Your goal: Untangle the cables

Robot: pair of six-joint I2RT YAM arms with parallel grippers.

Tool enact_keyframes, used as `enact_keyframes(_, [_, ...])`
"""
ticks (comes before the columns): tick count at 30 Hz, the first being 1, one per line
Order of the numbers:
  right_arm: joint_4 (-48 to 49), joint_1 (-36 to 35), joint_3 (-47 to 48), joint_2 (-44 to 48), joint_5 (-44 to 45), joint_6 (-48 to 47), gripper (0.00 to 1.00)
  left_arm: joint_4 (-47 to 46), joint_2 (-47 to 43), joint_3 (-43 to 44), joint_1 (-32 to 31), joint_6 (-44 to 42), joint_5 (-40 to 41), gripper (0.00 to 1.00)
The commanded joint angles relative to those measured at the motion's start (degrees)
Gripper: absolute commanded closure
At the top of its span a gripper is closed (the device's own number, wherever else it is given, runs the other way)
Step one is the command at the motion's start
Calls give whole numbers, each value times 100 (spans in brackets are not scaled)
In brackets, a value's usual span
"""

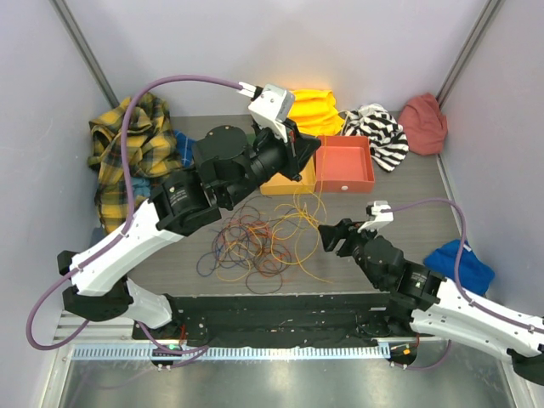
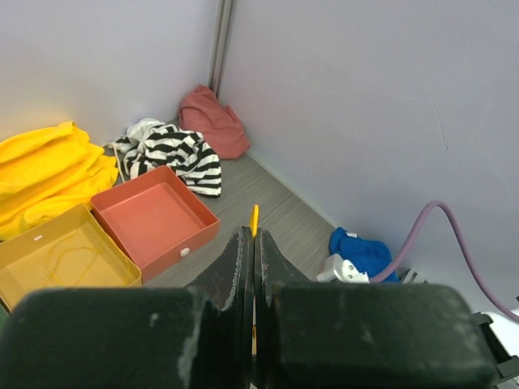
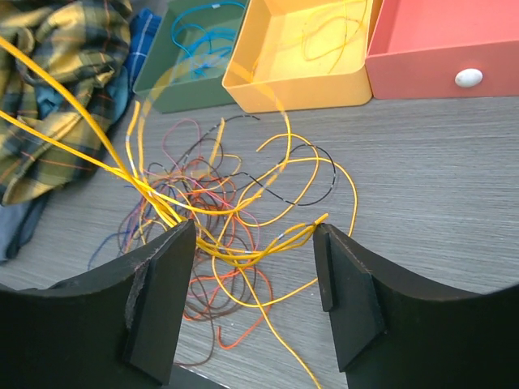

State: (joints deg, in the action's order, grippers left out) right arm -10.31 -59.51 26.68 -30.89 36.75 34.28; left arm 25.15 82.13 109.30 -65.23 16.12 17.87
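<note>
Lower right of centre, the right hand (image 1: 326, 238) stood spread, just beside the cables (image 1: 259, 242), which lay heaped mid-frame on the tabletop (image 1: 399, 212). Beyond them, above the yellow tray (image 1: 285, 185), the left hand (image 1: 304, 151) was pressed together, pinching a yellow cable (image 2: 255, 219).

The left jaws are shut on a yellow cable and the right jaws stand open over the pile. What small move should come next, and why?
Probably close the right jaws on the tangle to pin it. The yellow cable in the shut left jaws runs straight down into it, so lifting alone might drag the whole bunch.
</note>
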Motion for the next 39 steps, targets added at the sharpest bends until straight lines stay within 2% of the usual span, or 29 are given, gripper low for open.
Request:
enact_keyframes(1, [476, 0, 189, -285, 104, -97, 34, -98, -136, 57, 2, 40, -117, 100])
enact_keyframes(3, [555, -8, 198, -382, 200, -141, 37, -98, -153, 48, 2, 67, -134, 100])
enact_keyframes(5, [731, 0, 163, -400, 236, -167, 46, -98, -153, 30, 2, 102, -178, 100])
enact_keyframes(6, [784, -8, 154, -443, 245, -185, 57, -106, -153, 22, 2, 119, -187, 100])
enact_keyframes(9, [828, 0, 197, -496, 236, -194, 77, -98, -171, -22, 2, 128, -187, 100])
enact_keyframes(13, [697, 0, 180, -365, 218, -159, 98, -98, -223, -66, 2, 85, -82, 100])
enact_keyframes(24, [-410, 0, 312, 531, 1008, -167, 99, 43, -443, -215, 2, -363, 779, 100])
enact_keyframes(27, [-779, 0, 478, 646, 1551, -176, 99, 157, -513, -251, -7, -504, 1375, 100])
enact_keyframes(28, [-1076, -8, 627, 664, 1737, -142, 99, 227, -540, -242, 2, -618, 1952, 100])
enact_keyframes(30, [-1393, 0, 777, 803, 2254, -123, 99, 543, -557, -242, 106, -689, 2570, 100])
enact_keyframes(33, [-1553, -8, 1005, 1075, 2590, -229, 99, 1079, -680, -505, 685, -295, 2898, 100])
enact_keyframes(37, [-1852, 0, 1418, 1313, 3179, -220, 99, 1493, -926, -1277, 2001, 584, 2337, 100])
enact_keyframes(39, [-1879, 0, 1620, 1393, 3276, -281, 99, 1624, -997, -1726, 2364, 910, 2134, 100])
